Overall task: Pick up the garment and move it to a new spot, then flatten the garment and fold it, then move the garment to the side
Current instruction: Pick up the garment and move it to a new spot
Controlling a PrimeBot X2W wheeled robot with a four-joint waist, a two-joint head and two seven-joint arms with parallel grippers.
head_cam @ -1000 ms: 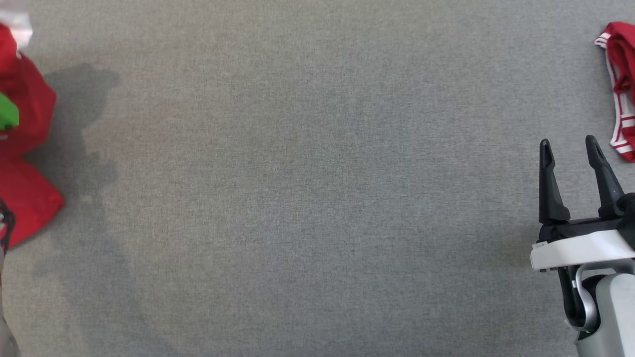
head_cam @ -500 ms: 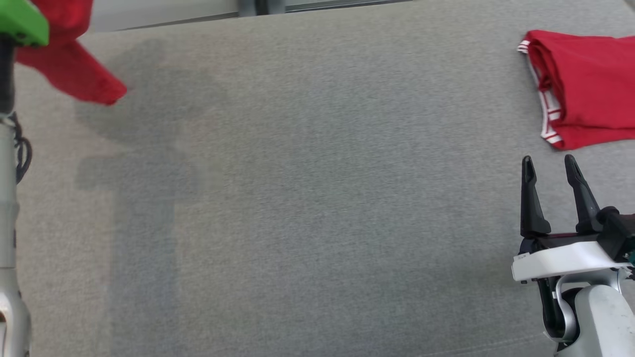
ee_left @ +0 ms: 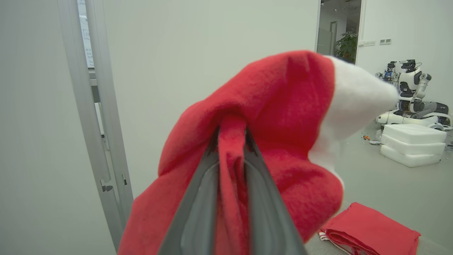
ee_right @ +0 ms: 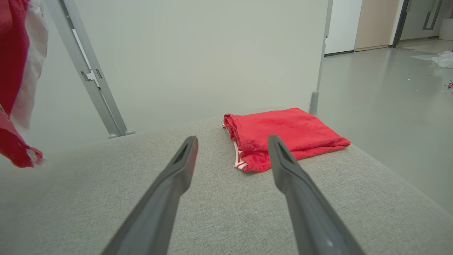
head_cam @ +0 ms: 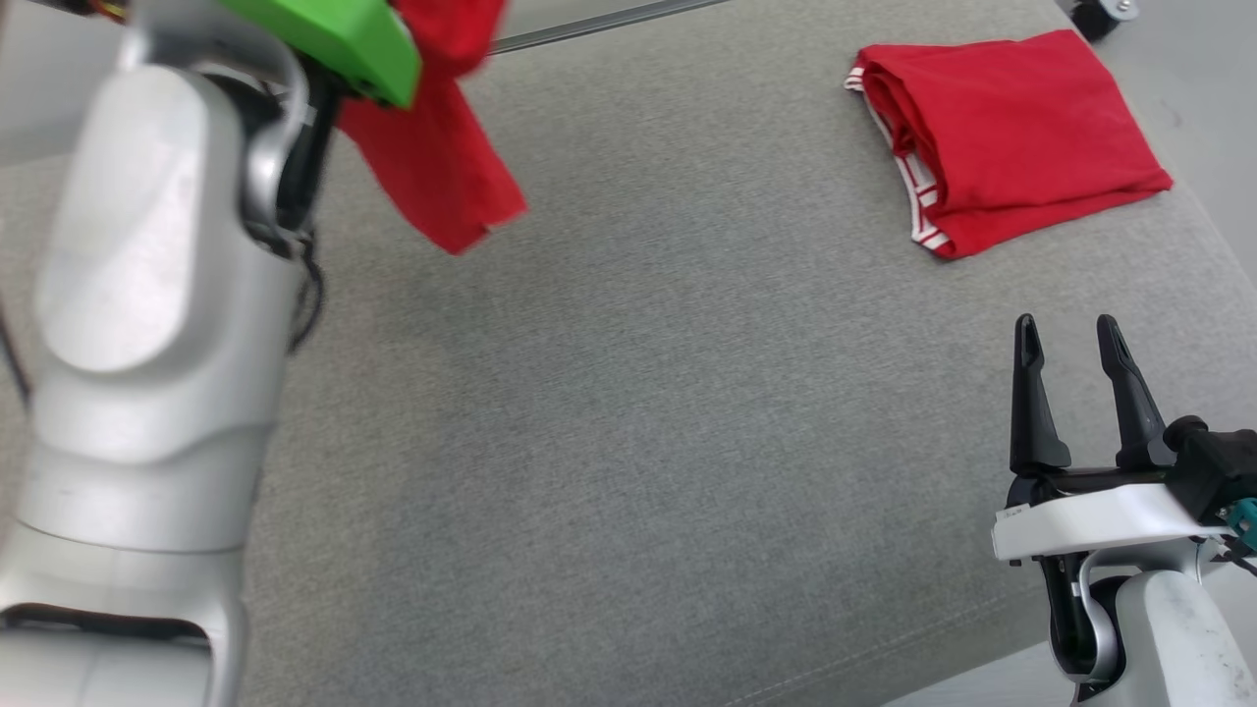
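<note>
Left end effector (ee_left: 231, 134): clamped tight on a pinched fold of the red garment (head_cam: 442, 167). In the wrist view the cloth bunches up between the fingers (ee_left: 198, 212) and drapes over both.

The garment hangs at the upper left of the head view, beside the pale forearm (head_cam: 147, 295). Its lower corner dangles and appears clear of the grey bench (head_cam: 628, 442).

Right end effector (head_cam: 1066, 329): lower right, fingers spread wide, holding nothing, parked above the bench.

A second red piece (head_cam: 1021, 128), white-striped at the edge, lies folded at the upper right, well apart from the carried one.

Change over the last second: the whole head view has swung, so the folded piece's shift is the camera's. The carried garment, though, was a scrap at the left edge and now hangs well inside the frame, with the arm in front of it.

Reading: pick-up done, transfer under way. The bare middle of the bench looks like the likely set-down spot; flattening and folding remain.
</note>
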